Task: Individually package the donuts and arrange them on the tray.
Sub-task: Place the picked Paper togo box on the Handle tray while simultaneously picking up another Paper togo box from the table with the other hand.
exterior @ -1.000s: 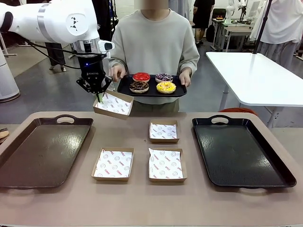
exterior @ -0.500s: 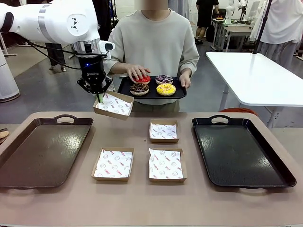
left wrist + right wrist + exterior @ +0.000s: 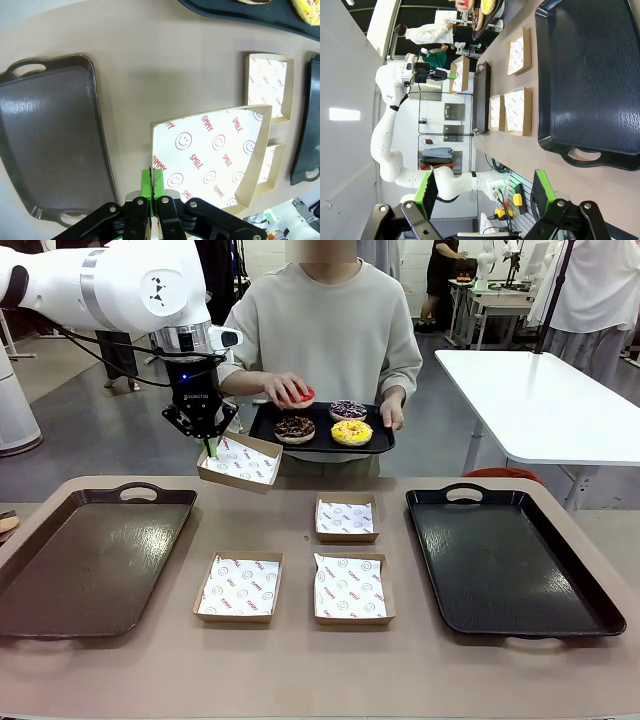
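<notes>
Left gripper (image 3: 211, 446) clamps paper box (image 3: 242, 461) by its rim, aloft; right gripper (image 3: 485, 189) spread, empty. Person's hand (image 3: 283, 390) grips red donut (image 3: 301, 396). Next: likely hold the box level to receive it.

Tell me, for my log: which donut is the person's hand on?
The red donut; the hand grips it, while the brown, purple and yellow donuts lie untouched.
</notes>
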You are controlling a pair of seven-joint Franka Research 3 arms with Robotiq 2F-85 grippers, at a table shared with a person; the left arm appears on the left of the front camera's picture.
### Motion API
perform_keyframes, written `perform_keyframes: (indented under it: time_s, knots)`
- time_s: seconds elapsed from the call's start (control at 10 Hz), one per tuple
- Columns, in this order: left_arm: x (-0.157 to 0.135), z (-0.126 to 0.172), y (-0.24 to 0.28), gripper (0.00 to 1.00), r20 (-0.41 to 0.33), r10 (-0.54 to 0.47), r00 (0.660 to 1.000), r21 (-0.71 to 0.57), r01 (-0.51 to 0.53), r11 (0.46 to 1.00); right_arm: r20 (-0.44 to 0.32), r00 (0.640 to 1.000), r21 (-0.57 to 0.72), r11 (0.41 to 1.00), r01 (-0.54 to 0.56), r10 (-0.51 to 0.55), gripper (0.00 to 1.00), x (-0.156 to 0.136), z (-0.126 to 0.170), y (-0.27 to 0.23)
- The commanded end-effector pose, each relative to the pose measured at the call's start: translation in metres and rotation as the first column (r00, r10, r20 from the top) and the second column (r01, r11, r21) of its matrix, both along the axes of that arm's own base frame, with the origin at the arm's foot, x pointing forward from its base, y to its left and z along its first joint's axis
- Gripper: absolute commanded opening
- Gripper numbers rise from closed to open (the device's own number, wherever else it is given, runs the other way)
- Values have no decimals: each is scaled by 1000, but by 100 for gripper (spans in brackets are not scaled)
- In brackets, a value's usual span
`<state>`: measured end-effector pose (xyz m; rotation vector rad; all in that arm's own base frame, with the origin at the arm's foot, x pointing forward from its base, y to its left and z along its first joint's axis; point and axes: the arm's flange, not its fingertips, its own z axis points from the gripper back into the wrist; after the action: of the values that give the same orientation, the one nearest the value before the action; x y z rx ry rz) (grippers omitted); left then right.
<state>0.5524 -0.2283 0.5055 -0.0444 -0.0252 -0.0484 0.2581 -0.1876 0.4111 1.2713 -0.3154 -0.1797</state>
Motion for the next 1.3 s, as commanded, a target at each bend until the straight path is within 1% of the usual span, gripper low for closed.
perform_keyframes:
  time_s: [0.0,1.2]
  knots:
    - [0,1,2,0,2,3,1000,0,-3,1000,0,1000,4,1000,5,-5,100,0,0,-1]
    - [0,1,2,0,2,3,1000,0,-3,1000,0,1000,4,1000,5,-5,100,0,0,-1]
